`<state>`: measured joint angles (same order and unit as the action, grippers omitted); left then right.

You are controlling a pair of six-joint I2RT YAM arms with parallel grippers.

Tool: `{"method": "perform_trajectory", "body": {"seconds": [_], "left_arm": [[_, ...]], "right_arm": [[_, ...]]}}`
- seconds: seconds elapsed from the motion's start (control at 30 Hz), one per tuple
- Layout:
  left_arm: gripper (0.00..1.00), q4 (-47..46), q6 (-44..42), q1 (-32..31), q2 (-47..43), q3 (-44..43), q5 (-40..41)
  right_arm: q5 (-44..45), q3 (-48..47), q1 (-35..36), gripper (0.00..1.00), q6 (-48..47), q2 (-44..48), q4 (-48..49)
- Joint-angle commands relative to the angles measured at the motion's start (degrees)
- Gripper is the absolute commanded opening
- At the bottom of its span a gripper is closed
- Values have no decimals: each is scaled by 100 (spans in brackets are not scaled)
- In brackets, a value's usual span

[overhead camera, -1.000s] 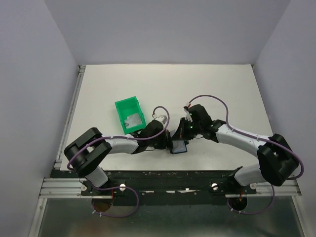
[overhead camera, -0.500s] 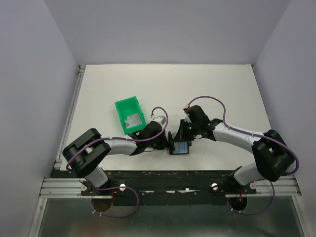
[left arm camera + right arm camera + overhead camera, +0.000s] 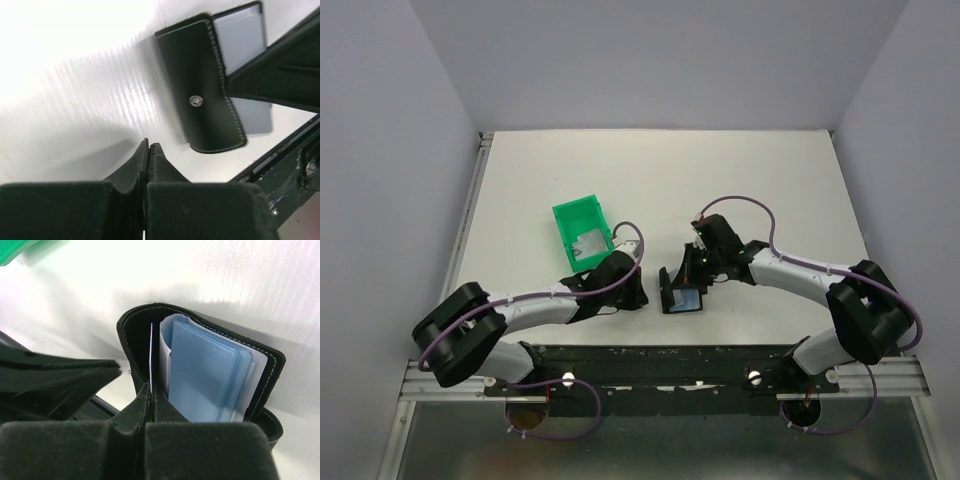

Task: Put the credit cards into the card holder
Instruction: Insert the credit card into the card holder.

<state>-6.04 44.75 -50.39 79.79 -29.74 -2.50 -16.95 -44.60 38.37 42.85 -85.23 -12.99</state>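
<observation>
Holder (image 3: 682, 297): open on table (image 3: 770, 180), between grippers.
Right gripper (image 3: 150, 389): clamped on white card (image 3: 151, 350), edge-on inside holder.
Left gripper (image 3: 148, 146): closed, empty, just beside holder.
Bin (image 3: 570, 215): left of holder, apart, grey card (image 3: 588, 244) inside.

One overhead, two close wrist views (common: card holder (image 3: 197, 80))

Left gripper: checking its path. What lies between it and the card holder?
Nothing: only bare table separates the left gripper from the card holder, as the left wrist view shows.
</observation>
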Motion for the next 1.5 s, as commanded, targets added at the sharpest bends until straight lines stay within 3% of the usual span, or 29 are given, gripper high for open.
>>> {"method": "perform_trajectory", "body": {"seconds": [0.0, 0.2, 0.9, 1.2, 1.47], "left_arm": [[0, 596, -186, -41, -823, -199, 523], [0, -115, -335, -41, -1176, -331, 321], [0, -1021, -538, -50, 581, -1131, -277], [0, -767, -459, -50, 960, -1078, -198], [0, -205, -467, -50, 494, -569, 206]], "right_arm": [[236, 109, 48, 1, -57, -125, -63], [236, 136, 48, 1, -58, -125, -28], [210, 180, 48, 1, -58, -187, 69], [236, 223, 48, 1, -40, -126, 78], [227, 311, 48, 1, -31, 41, 166]]}}
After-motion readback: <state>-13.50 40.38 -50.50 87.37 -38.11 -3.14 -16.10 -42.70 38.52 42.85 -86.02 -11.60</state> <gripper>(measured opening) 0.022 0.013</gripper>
